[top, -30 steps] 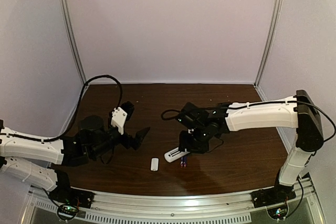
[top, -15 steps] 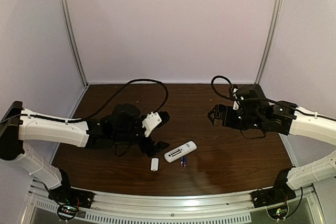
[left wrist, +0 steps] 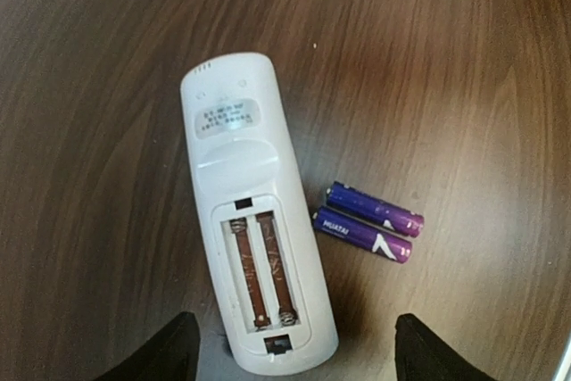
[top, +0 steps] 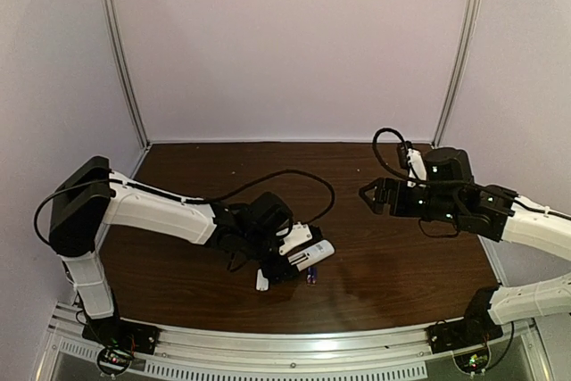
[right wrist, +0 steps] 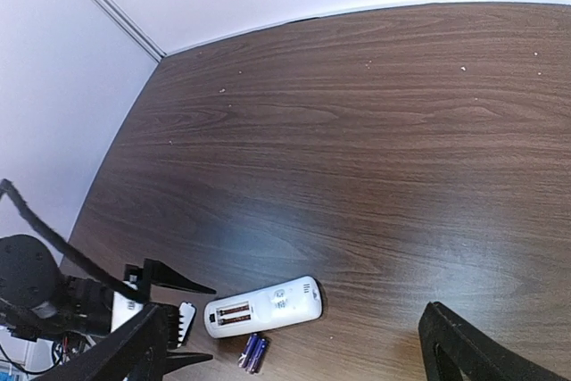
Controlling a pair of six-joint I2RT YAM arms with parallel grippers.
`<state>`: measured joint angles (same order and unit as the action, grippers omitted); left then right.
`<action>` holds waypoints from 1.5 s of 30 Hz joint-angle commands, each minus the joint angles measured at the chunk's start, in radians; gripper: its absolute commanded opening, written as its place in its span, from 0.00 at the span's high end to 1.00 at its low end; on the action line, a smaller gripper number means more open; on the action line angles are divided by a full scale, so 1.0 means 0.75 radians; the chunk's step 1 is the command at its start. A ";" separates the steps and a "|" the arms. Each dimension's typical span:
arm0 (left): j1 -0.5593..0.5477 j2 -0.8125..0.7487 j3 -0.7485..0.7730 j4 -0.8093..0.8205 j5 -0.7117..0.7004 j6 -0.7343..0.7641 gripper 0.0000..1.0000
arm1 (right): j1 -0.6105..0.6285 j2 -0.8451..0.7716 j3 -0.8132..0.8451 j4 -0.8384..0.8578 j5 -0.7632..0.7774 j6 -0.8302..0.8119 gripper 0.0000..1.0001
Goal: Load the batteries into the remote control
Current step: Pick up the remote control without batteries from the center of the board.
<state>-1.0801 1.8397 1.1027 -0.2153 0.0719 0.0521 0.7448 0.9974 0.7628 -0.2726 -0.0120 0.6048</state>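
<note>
**Left hand over the open remote: slip risk**

Risk: the remote control (left wrist: 254, 238) lies back-up on the table (left wrist: 446, 60), right under the left gripper (left wrist: 294, 327). Its empty battery bay sits just ahead of the fingertips. A squeeze on that rounded end could skid or twist it on the smooth wood. The batteries (left wrist: 368, 220) lie side by side just beside the remote, ahead of one fingertip. A nudge could set them rolling.

Pose: left arm stretched low, gripper tipped down, fingers spread, holding nothing. The right gripper (top: 368, 195) hovers well apart, fingers wide, empty.
</note>
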 commanded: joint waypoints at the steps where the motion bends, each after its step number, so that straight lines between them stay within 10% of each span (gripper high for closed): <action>1: -0.002 0.080 0.075 -0.046 -0.040 -0.031 0.24 | -0.026 0.002 0.000 0.011 -0.079 -0.038 0.00; 29: 0.164 0.225 0.325 0.002 -0.073 -0.141 0.74 | -0.142 -0.149 -0.057 -0.021 -0.003 -0.023 0.00; 45: 0.048 -0.235 0.033 0.620 -0.220 0.040 0.77 | -0.149 0.076 -0.147 0.600 -0.662 0.199 0.00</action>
<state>-0.9962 1.6913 1.1580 0.1013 -0.0441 0.0128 0.6376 1.0195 0.6827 -0.0120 -0.3267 0.6682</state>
